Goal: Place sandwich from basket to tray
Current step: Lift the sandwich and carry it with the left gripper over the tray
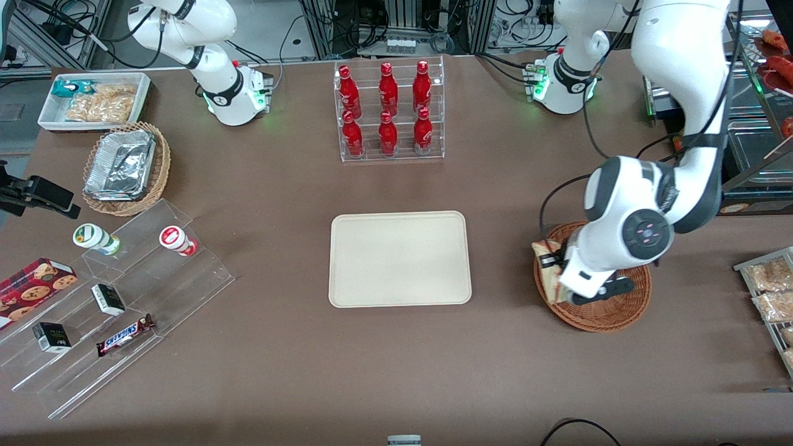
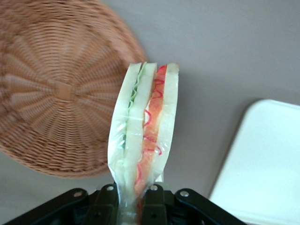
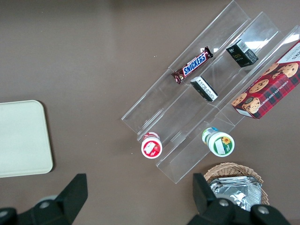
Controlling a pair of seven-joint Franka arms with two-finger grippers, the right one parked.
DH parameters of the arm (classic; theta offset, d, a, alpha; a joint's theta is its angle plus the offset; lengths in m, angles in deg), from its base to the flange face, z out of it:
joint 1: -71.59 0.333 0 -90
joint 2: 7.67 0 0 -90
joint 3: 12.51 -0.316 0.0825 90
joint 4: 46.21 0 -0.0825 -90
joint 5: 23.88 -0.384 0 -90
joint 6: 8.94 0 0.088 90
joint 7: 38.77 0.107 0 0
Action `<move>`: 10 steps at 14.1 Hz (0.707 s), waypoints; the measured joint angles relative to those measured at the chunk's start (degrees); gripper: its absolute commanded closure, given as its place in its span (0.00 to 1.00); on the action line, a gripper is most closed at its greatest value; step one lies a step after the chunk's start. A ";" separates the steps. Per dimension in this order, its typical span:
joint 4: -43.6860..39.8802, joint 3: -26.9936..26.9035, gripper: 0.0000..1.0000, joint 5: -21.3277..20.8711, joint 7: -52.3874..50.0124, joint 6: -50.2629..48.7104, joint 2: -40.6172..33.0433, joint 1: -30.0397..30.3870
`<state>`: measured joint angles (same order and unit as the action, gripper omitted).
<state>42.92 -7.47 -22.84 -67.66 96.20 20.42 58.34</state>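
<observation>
My left gripper (image 1: 565, 284) is shut on the sandwich (image 1: 547, 267), a plastic-wrapped wedge of pale bread with red, orange and green filling. It holds the sandwich lifted over the rim of the reddish-brown wicker basket (image 1: 610, 313), on the side nearest the beige tray (image 1: 399, 257). In the left wrist view the black fingers (image 2: 108, 199) pinch the sandwich (image 2: 145, 122) at its narrow end. There the sandwich hangs over bare table between the basket (image 2: 56, 89), which shows no other contents, and the tray (image 2: 267, 159). The tray holds nothing.
A clear rack of red bottles (image 1: 389, 111) stands farther from the front camera than the tray. Toward the parked arm's end are a stepped acrylic shelf with snacks (image 1: 124, 297), a tan wicker basket with foil containers (image 1: 124, 167) and a white bin (image 1: 93, 102). Packets (image 1: 771, 291) lie at the working arm's end.
</observation>
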 measured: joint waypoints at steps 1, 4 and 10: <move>-2.77 0.06 0.95 0.02 0.00 -1.03 1.96 -1.52; -5.87 0.30 0.95 1.27 -0.25 -1.47 5.09 -6.63; -6.20 0.41 0.95 4.12 -3.94 5.32 8.52 -16.42</move>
<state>36.72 -7.06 -18.72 -71.60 101.52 28.94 41.92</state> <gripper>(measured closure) 0.850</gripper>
